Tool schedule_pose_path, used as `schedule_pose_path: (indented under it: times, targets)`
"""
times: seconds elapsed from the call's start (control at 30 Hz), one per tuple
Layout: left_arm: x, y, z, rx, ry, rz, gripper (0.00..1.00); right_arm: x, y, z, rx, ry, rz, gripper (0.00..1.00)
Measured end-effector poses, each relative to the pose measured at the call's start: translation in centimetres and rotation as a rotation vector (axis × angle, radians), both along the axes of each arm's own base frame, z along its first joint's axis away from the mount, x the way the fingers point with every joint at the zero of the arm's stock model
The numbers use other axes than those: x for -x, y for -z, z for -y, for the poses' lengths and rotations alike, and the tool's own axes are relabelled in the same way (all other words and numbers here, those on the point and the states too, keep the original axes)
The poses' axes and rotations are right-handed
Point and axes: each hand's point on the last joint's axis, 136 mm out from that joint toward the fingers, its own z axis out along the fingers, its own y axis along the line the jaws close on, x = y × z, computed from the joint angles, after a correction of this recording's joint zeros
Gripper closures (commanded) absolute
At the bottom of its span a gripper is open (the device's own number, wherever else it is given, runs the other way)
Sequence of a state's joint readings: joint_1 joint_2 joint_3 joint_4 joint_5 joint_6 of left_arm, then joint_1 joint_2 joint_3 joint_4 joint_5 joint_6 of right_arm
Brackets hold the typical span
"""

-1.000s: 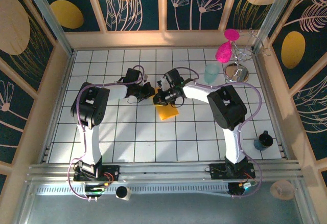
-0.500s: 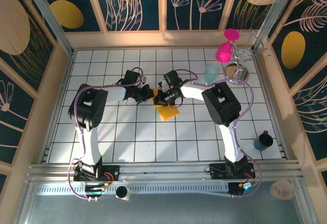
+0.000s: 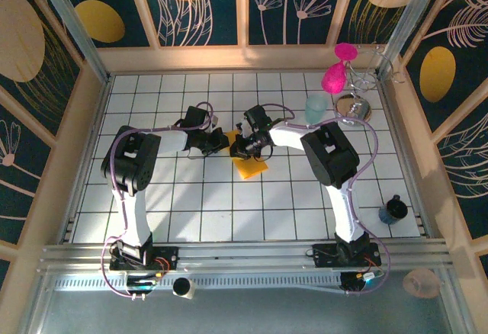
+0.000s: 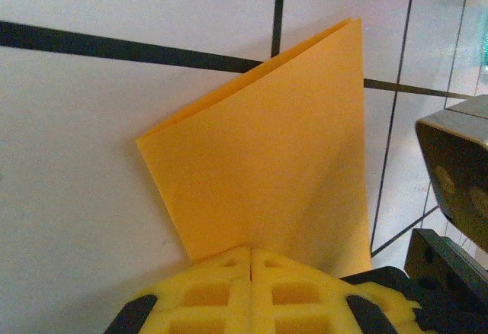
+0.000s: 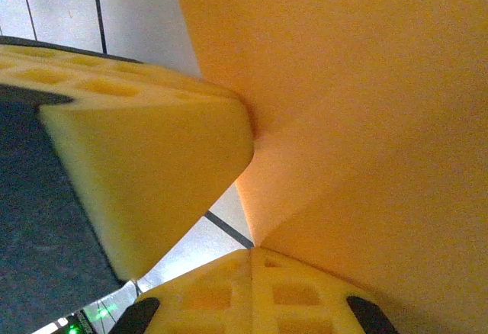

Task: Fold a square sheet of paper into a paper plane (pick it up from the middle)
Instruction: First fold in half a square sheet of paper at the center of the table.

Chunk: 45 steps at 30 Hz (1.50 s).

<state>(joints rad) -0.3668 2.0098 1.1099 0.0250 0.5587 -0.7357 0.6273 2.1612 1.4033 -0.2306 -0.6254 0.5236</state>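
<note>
**Creasing the fold, both hands on the paper**

The paper is folded and sits at the middle of the counter, under my two hands. The left hand is pinched on one edge. The right hand also grips the sheet, I judge. I should hold one end firm and slide the other low along the fold, without tearing. From above, the long axis runs from the hands toward the arm bases. In the left wrist view, the sharp corner points away from the hand.

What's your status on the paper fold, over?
Left gripper shut on the sheet of paper, partly folded. Right gripper shut on it too, close alongside. Teal cup stands apart, not in the way.
</note>
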Motion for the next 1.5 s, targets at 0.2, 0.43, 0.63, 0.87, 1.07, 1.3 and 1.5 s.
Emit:
schedule_pose_path:
  times: [0.2,0.43,0.63,0.87,1.07,1.3,1.5]
  targets:
    - [-0.2,0.4,-0.2,-0.023,-0.009,-0.018,0.96,0.1,0.0,0.1,0.005,-0.017,0.010,0.98]
    - [-0.2,0.4,-0.1,-0.038,-0.011,-0.034,0.96,0.9,0.1,0.6,0.013,-0.040,0.017,0.97]
    - [-0.3,0.4,-0.2,-0.047,-0.013,-0.036,0.96,3.8,0.2,2.2,0.051,-0.060,-0.022,0.97]
    - [-0.3,0.4,-0.2,-0.051,-0.007,-0.037,0.96,7.2,0.3,3.2,0.081,-0.093,-0.061,0.97]
    - [-0.4,0.4,-0.2,-0.053,-0.002,-0.032,0.94,9.5,0.3,4.5,0.099,-0.104,-0.084,0.97]
    - [-0.7,-0.1,0.0,-0.051,0.005,-0.011,0.88,8.5,-2.2,4.4,0.068,-0.075,-0.020,0.90]
    - [-1.7,-4.6,0.2,0.015,-0.048,0.077,0.70,1.9,-5.6,5.9,0.014,0.084,0.111,0.79]
